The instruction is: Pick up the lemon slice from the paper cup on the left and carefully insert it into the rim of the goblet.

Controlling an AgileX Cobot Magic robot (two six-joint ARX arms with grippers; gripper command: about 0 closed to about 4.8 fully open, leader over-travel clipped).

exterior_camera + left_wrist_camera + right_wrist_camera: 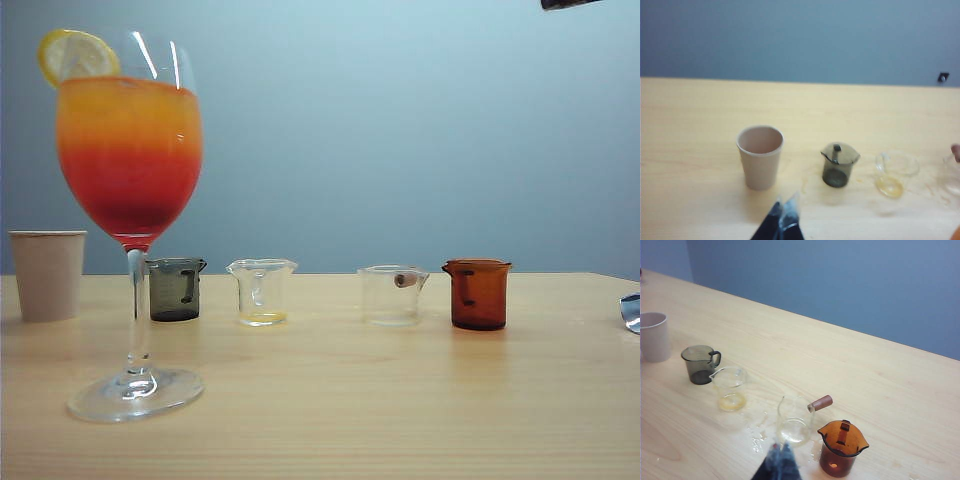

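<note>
The goblet (130,160) stands at the front left of the exterior view, filled with an orange-to-red drink. The lemon slice (75,55) sits on its rim on the left side. Behind it to the left stands the paper cup (47,275), and from above in the left wrist view the paper cup (760,157) looks empty inside. My left gripper (784,204) hangs shut above the table, short of the cup, with nothing in it. My right gripper (781,446) is also shut and empty, above the clear beaker with the wooden handle (795,422). Only the left wrist view shows the goblet, just an edge of it.
Across the table stands a row of beakers: dark grey (176,289), clear with yellow dregs (261,291), clear with a wooden handle (392,294), amber (478,294). Wet spots (760,427) lie near the clear beakers. A shiny metal piece (631,312) pokes in at the right edge.
</note>
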